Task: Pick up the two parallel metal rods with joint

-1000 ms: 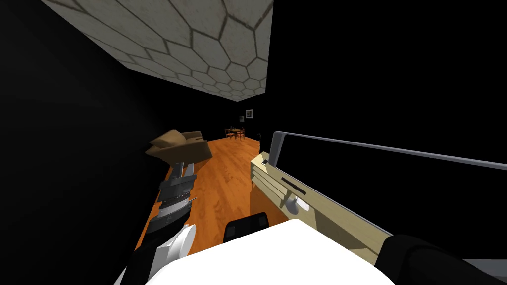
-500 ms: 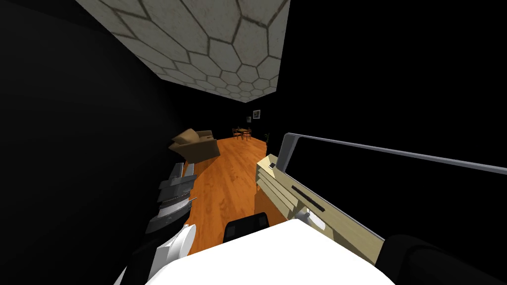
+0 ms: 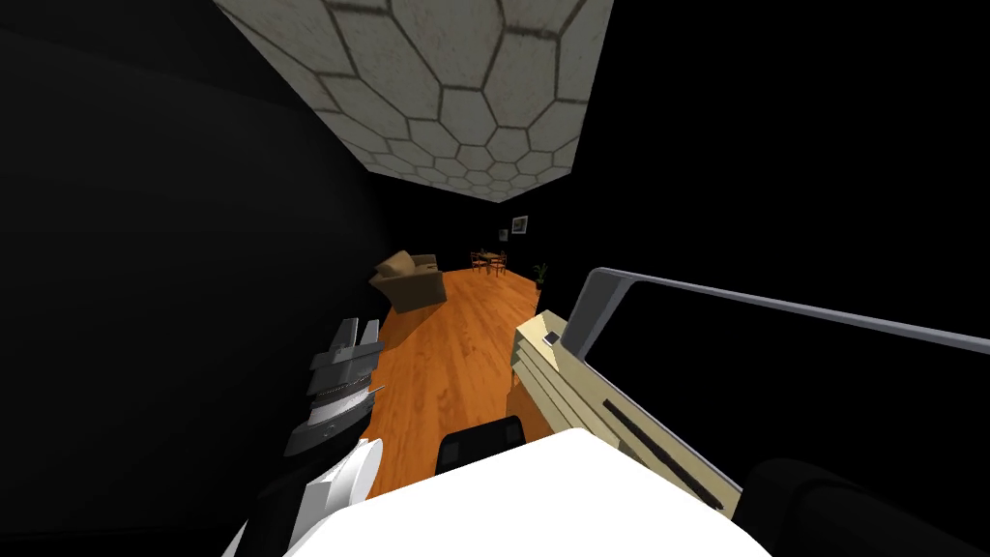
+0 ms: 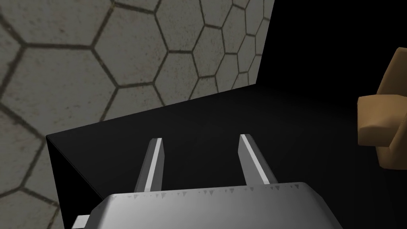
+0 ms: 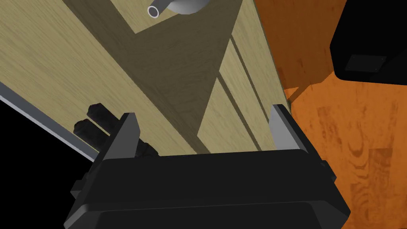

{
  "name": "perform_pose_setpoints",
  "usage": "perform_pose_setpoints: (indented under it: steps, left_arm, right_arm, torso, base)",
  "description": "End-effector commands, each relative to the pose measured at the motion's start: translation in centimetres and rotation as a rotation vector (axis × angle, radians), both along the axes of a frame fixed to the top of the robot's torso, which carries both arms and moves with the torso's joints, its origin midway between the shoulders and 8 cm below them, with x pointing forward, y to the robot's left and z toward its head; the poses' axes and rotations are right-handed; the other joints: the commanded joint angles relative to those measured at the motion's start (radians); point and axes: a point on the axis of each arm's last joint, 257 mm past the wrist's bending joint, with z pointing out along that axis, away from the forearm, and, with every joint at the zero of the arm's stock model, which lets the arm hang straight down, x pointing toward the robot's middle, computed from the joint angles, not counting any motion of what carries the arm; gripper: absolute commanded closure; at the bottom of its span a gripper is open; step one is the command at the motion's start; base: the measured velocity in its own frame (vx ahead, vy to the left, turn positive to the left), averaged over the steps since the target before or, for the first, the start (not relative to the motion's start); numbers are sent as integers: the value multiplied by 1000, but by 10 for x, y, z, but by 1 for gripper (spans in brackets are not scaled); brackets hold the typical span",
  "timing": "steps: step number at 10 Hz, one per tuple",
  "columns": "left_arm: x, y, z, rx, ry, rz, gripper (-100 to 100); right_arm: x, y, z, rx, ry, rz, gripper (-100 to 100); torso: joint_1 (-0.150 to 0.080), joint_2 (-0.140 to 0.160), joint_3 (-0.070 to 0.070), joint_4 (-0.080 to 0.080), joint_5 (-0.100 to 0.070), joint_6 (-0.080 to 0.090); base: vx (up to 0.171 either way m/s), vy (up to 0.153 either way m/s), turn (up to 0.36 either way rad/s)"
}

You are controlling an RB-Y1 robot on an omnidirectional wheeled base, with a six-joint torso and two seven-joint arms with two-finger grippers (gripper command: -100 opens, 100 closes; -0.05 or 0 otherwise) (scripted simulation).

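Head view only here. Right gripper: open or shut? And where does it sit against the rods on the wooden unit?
Observer: Open. The right gripper hangs over the wooden top, fingers wide apart.
Operator: Lined up for the grasp?
Observer: No. The two dark rods stick out past one finger, on its outer side, not centred in the gap.
Operator: Other arm?
Observer: The left gripper is open too and empty, aimed at a black area beside the hexagon-tiled ceiling.
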Motion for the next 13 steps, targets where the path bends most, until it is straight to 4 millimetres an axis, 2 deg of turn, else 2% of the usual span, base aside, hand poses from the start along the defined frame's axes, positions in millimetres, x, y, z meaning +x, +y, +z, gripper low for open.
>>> perform_pose_setpoints:
  steps: [1, 2, 4, 5, 6, 7, 9, 10, 11, 13]
  left_arm:
    - [0, 0, 0, 0, 0, 0, 0]
    - [0, 0, 0, 0, 0, 0, 0]
    - [0, 0, 0, 0, 0, 0, 0]
    - [0, 0, 0, 0, 0, 0, 0]
    - [0, 0, 0, 0, 0, 0, 0]
    - [0, 0, 0, 0, 0, 0, 0]
    - [0, 0, 0, 0, 0, 0, 0]
    - [0, 0, 0, 0, 0, 0, 0]
    - [0, 0, 0, 0, 0, 0, 0]
    - [0, 0, 0, 0, 0, 0, 0]
  right_arm:
    - [-8, -19, 10, -32, 37, 44, -100]
    - [-13, -35, 17, -57, 69, 88, -100]
    - [-15, -50, 24, -74, 99, 136, -100]
    - [-15, -43, 22, -69, 87, 117, -100]
    - [-14, -44, 22, -70, 88, 121, 0]
    - [-16, -39, 13, -69, 87, 111, -100]
    - [-18, -31, 0, -67, 86, 99, -100]
    - [-18, -33, 4, -67, 85, 102, -100]
    - [-18, -33, 3, -68, 86, 102, 100]
    - [-18, -37, 5, -76, 89, 106, 100]
  torso:
    - [0, 0, 0, 0, 0, 0]
    - [1, 1, 1, 0, 0, 1]
    - [0, 1, 1, 0, 0, 0]
    - [1, 0, 0, 0, 0, 1]
    - [3, 4, 2, 1, 0, 2]
    - [5, 8, 5, 2, 1, 2]
    - [2, 12, 7, 3, 0, 2]
    - [2, 13, 7, 3, 0, 2]
    - [4, 13, 7, 3, 0, 2]
    - [5, 12, 7, 3, -3, 4]
  base:
    - [130, -46, 226]
    - [142, -59, 298]
    - [150, -59, 293]
    - [82, -34, 59]
    - [15, -7, -5]
    - [3, -36, 79]
    - [-23, -61, 72]
    - [-15, -28, 17]
    - [-2, -6, -2]
    - [-2, -6, 14]
